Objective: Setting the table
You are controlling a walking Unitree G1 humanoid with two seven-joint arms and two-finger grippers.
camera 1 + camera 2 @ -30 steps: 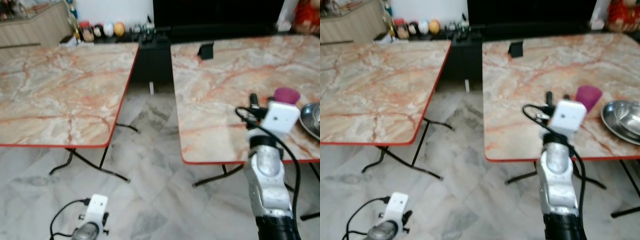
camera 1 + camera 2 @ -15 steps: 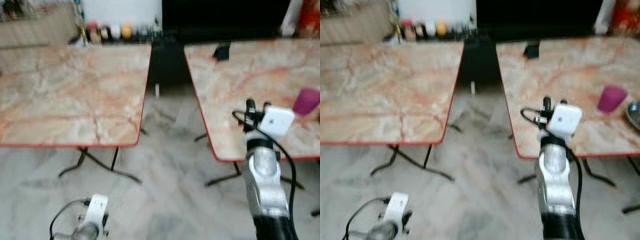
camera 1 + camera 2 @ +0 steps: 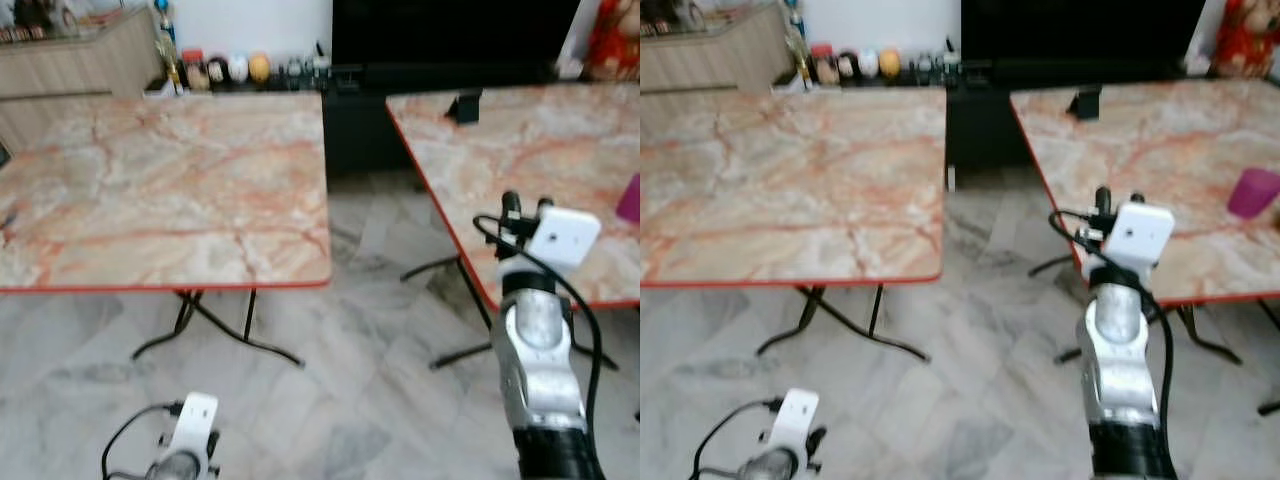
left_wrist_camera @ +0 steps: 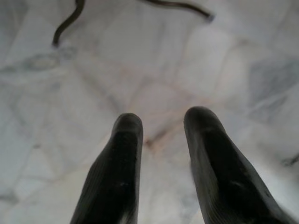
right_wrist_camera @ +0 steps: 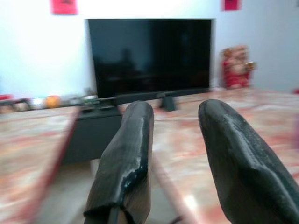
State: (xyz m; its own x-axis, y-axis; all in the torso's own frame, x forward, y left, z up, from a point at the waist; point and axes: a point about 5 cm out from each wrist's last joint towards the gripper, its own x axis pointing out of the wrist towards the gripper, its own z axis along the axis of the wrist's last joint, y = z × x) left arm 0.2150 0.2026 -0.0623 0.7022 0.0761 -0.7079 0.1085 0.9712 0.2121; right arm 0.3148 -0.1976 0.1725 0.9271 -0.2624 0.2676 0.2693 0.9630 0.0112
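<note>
A purple cup [image 3: 1252, 192] stands on the right marble table [image 3: 1160, 150], near its middle. My right gripper [image 3: 1115, 195] is raised over that table's front left edge, well left of the cup, open with nothing between its fingers [image 5: 133, 140]. In the right wrist view it points across the table toward a black TV [image 5: 149, 53]. The left marble table [image 3: 160, 190] with a red rim is bare. My left arm [image 3: 190, 440] hangs low over the floor, and its gripper [image 4: 161, 116] is open with nothing in it above the tiles.
A marble-tiled floor gap [image 3: 370, 260] runs between the two tables, with black folding legs [image 3: 230, 335] under each. A small black stand [image 3: 465, 105] sits at the far edge of the right table. Bottles and jars [image 3: 215, 68] line a low shelf behind, beside a wooden counter [image 3: 70, 60].
The camera has turned left, so both tables have slid right in the picture; the metal bowl has left view and the cup sits at the edge. My arms keep their pose.
</note>
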